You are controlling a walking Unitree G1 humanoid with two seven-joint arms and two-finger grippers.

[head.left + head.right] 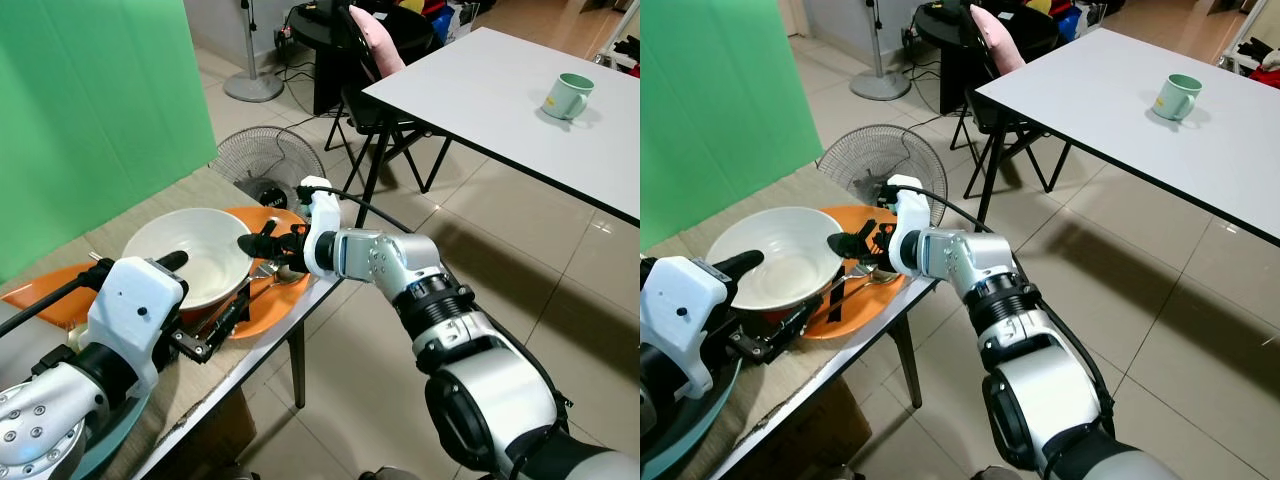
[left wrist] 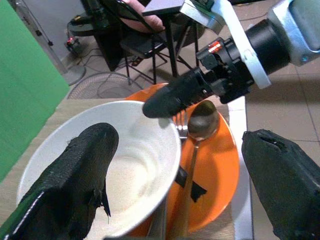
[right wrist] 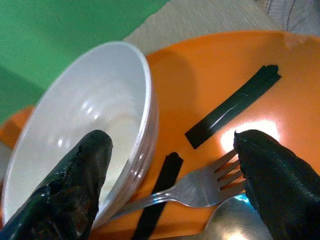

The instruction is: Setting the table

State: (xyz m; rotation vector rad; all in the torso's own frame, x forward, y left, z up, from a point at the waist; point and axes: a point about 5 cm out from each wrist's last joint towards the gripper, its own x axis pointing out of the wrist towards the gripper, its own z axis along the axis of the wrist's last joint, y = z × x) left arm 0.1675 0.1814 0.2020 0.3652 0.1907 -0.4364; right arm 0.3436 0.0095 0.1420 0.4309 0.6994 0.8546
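Beside the white bowl (image 1: 205,258) on the orange plate (image 3: 220,80), your fork (image 3: 190,187) and spoon (image 2: 200,122) lie flat. Both are thin, stiff, slick metal; take them by the handles, near the plate's edge. Your right gripper (image 3: 170,165) hovers open over the fork, holding nothing; your left gripper (image 2: 175,170) is wide open around the bowl.

Bright, even indoor light — soft shadows under the white table (image 1: 520,110), glare on the orange plate (image 3: 260,130); near black fingertips (image 3: 75,185) blur softly.
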